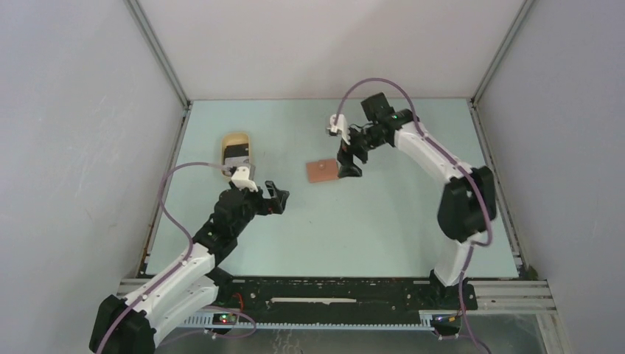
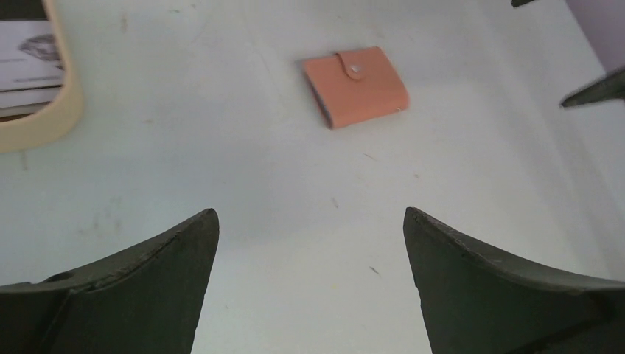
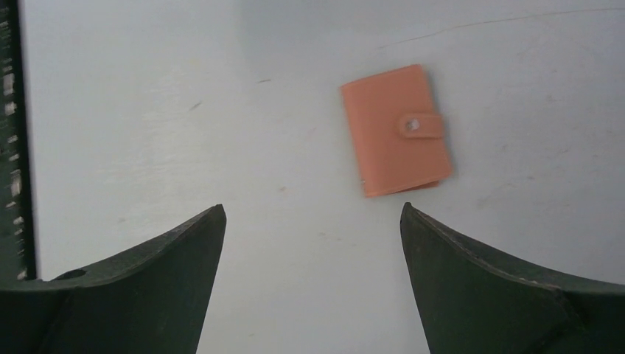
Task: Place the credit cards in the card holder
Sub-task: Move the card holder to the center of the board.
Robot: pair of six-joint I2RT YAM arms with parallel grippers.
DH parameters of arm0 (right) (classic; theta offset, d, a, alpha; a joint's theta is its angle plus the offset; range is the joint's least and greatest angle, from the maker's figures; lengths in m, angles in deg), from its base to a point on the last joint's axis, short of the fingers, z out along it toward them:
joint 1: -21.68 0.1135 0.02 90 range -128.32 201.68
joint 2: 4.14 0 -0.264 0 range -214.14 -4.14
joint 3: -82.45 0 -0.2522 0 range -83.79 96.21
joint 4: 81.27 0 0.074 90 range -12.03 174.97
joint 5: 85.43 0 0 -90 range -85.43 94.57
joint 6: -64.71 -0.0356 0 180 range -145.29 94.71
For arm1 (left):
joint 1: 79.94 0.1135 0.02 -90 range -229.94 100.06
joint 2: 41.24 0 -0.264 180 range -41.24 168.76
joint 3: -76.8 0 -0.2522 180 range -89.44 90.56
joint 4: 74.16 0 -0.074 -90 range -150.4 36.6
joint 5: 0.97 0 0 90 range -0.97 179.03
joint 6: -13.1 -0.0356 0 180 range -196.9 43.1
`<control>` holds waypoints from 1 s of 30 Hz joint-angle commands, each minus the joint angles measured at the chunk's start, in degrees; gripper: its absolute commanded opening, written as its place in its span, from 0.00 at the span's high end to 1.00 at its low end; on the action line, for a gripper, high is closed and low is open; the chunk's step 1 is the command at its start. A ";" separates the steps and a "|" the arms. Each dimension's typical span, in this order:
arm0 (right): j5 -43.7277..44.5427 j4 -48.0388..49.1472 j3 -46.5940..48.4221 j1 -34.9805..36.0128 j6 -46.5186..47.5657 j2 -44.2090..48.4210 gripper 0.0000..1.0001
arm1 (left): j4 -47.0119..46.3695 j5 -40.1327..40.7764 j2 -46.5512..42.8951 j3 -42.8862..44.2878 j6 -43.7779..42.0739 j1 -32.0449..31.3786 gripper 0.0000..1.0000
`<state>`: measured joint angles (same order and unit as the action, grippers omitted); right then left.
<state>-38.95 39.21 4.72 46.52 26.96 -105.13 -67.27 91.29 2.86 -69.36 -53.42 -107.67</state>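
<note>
The card holder (image 1: 322,171) lies folded shut on the table, reddish-brown, with its snap tab (image 2: 357,69) fastened. Several credit cards (image 1: 236,155) rest in a tan oval tray (image 1: 237,138) at the back left; in the left wrist view the top card's printed face and the stack's edges (image 2: 26,70) show. My right gripper (image 1: 348,165) hangs open just right of the card holder (image 3: 396,131), with nothing between its fingers. My left gripper (image 1: 276,197) is open and empty, nearer the front and left of the card holder (image 2: 357,86).
The tan tray's rim (image 2: 40,125) fills the left wrist view's upper left corner. Grey enclosure walls stand on both sides and at the back. A black rail (image 1: 332,289) runs along the near table edge by the arm bases.
</note>
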 commanded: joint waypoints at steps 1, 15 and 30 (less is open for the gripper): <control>4.09 -9.08 17.55 -0.23 1.31 -11.94 0.06 | -10.38 10.43 -1.01 -4.30 -3.26 -0.31 0.00; 7.98 -18.52 46.33 -0.45 -5.96 -38.13 0.08 | -14.39 11.23 -6.88 -10.30 -2.06 -0.31 0.00; 15.08 -14.55 52.02 0.39 -23.98 -46.72 0.19 | -14.26 11.04 -5.15 -9.47 -2.05 -0.31 0.00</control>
<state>-23.96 24.42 54.07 46.28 8.71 -151.11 -79.32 100.95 -2.67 -78.91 -54.88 -107.69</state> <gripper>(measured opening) 0.820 0.996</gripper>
